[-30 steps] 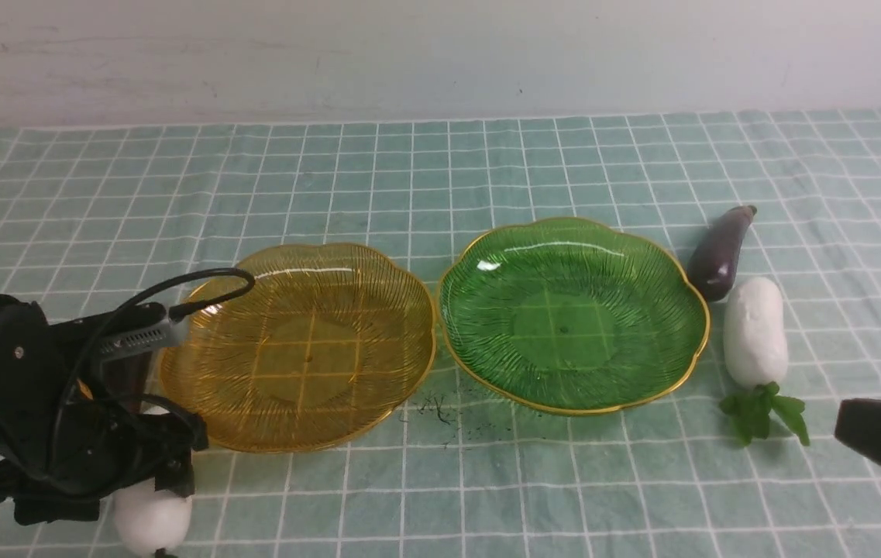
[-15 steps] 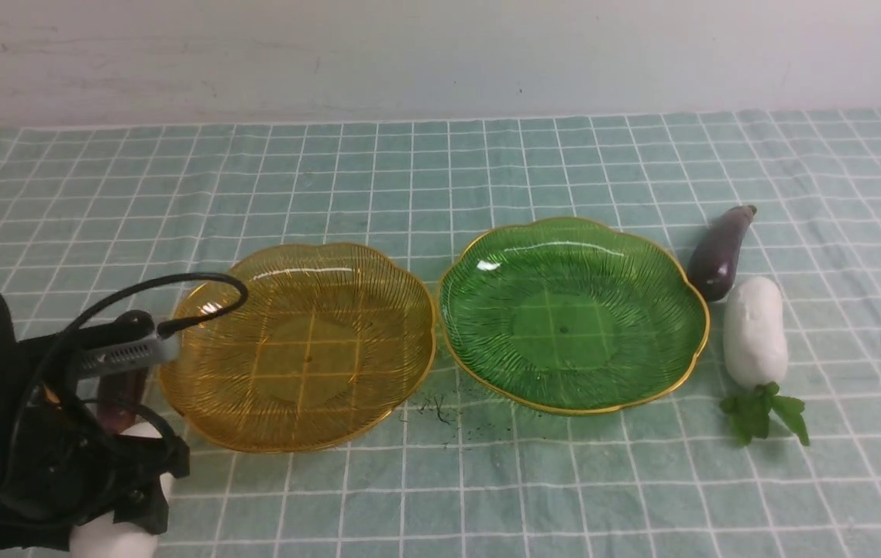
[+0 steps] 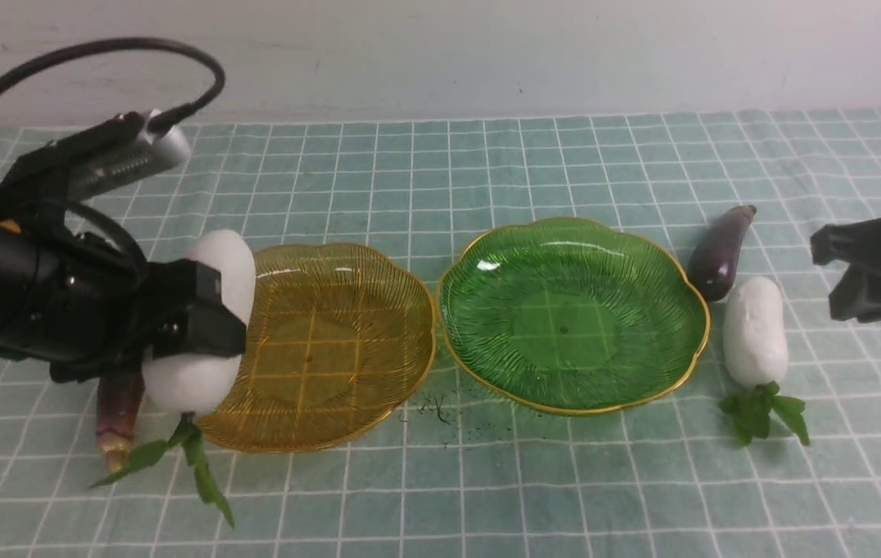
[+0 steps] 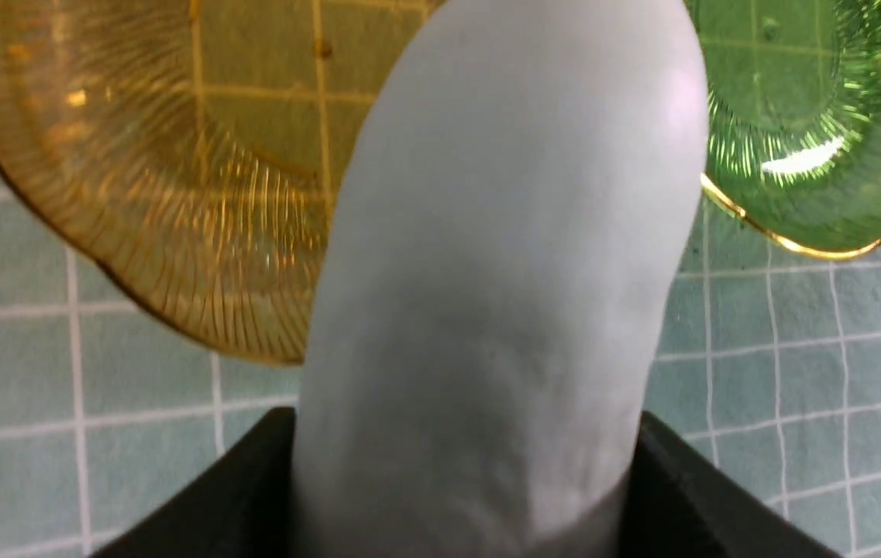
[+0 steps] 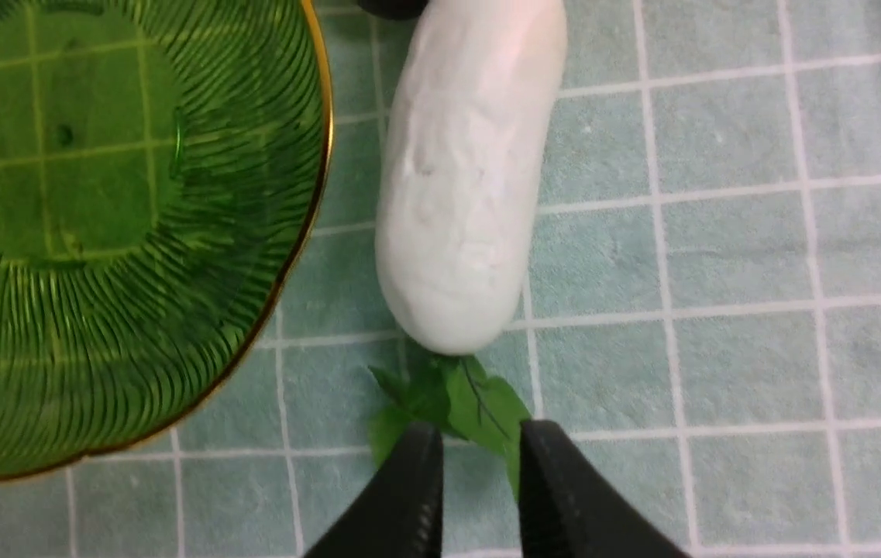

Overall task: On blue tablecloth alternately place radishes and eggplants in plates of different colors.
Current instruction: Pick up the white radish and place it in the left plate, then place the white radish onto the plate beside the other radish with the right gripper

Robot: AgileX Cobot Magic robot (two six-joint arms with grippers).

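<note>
left plate (image 3: pixel 332 349) and right plate (image 3: pixel 572 310) adjoin on the tablecloth (image 3: pixel 486 170). held radish (image 3: pixel 188 384) hangs over the left plate's left rim, left eggplant (image 3: pixel 118 418) beside it. right of the right plate lies right radish (image 3: pixel 755 332), right eggplant (image 3: pixel 719 252) behind it.

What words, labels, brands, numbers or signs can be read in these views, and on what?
None: no view shows any readable text.
The amber plate, green plate, held radish, radish on the cloth, eggplant by the green plate and eggplant by the amber plate are unmarked.
The blue tablecloth shows only a white grid.
The silver camera housing shows ribbing but no legible mark.
</note>
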